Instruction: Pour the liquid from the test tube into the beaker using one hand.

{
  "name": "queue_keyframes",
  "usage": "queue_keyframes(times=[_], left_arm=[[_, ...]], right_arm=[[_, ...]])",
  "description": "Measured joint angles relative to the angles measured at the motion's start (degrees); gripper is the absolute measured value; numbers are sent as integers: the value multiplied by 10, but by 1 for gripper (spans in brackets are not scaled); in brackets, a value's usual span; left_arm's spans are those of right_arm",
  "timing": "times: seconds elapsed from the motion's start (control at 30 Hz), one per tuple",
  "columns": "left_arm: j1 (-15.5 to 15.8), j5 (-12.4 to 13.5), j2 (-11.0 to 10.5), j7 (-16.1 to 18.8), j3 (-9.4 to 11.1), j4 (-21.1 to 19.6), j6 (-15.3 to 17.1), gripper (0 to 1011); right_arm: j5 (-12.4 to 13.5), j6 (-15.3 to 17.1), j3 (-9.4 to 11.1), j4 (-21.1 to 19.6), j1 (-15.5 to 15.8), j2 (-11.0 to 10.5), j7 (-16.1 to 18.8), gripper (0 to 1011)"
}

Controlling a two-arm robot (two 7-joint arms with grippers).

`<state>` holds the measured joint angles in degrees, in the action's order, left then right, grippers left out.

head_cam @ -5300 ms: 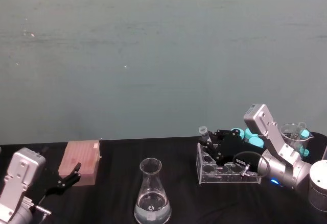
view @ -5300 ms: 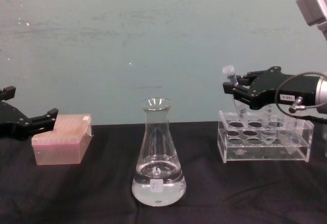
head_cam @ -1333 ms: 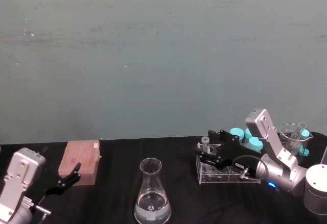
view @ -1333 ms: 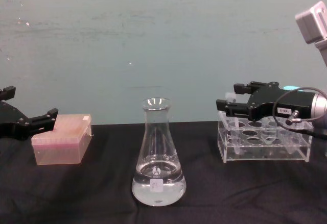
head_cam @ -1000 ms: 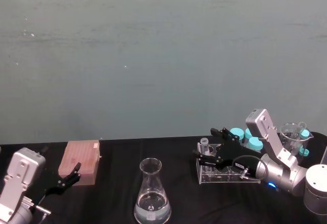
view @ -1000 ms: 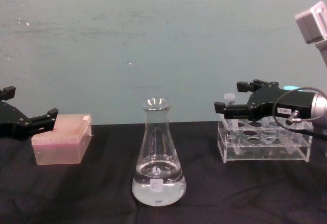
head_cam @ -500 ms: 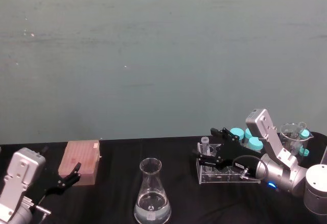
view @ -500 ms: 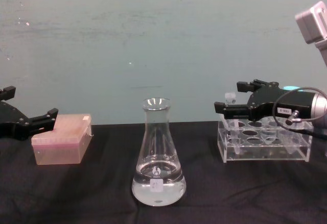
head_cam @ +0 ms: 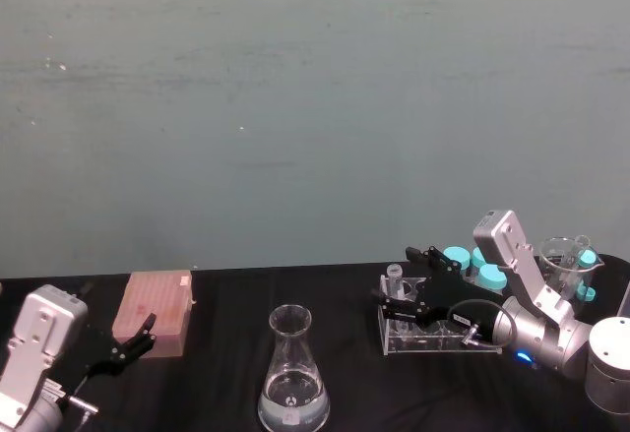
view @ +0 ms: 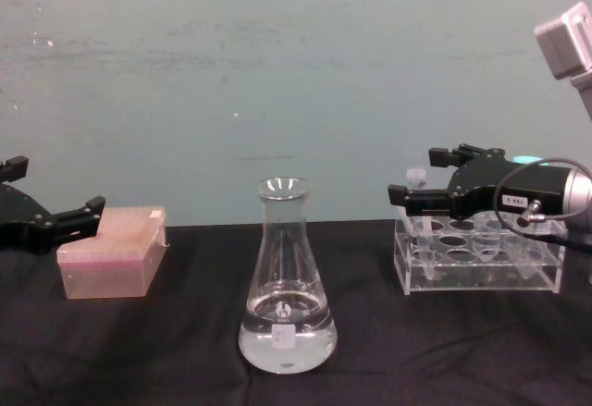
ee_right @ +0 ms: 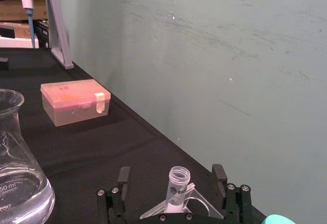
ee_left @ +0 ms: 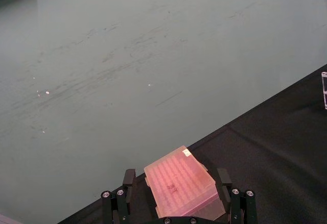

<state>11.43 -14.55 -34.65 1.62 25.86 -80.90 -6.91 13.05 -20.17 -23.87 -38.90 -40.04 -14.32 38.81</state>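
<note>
right gripper [view: 413, 190] jaws spread either side of the upright test tube [view: 416, 180] seated in the rack [view: 481, 260], untouched; beaker [view: 286, 284] well off toward the left gripper [view: 69, 219], parked open.

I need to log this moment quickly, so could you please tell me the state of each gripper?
Left gripper: open, holding nothing, by the pink box.
Right gripper: open around the test tube standing in the rack.
</note>
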Motion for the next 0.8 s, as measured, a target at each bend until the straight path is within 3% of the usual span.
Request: queue_keyframes(times=[0.8], left_arm=[[0, 0, 0, 0, 0, 0, 0, 1000]], right_arm=[[0, 0, 0, 0, 0, 0, 0, 1000]])
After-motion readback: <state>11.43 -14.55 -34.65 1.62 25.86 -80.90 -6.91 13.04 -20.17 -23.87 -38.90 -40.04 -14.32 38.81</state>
